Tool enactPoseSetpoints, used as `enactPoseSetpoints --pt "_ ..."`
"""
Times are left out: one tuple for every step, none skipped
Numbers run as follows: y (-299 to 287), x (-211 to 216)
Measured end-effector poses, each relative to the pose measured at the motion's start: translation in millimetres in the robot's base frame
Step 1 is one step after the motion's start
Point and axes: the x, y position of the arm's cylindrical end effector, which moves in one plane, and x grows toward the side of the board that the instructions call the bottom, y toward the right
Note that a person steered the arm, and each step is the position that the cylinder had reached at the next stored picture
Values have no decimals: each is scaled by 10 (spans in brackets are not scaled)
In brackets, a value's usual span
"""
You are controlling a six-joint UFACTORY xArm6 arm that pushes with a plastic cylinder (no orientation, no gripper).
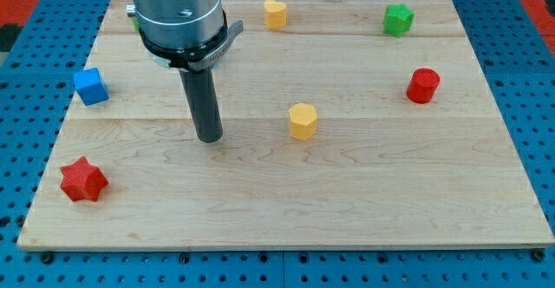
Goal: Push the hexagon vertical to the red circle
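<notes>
A yellow hexagon block [303, 121] lies near the middle of the wooden board. A red circle block [423, 86] lies at the view's right, above and well to the right of the hexagon. My tip [209, 138] rests on the board to the left of the hexagon, about a hand's width away and a little lower, not touching any block.
A second yellow block [275, 14] sits at the top centre. A green star [398, 19] is at the top right. A blue cube [90, 87] is at the left edge and a red star [83, 180] at the bottom left. The arm hides a green block at the top left.
</notes>
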Motion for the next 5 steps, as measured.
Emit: enactPoseSetpoints --pt "0 -193" --pt "0 -230" --pt "153 -220" --pt "368 -320" --pt "395 -605"
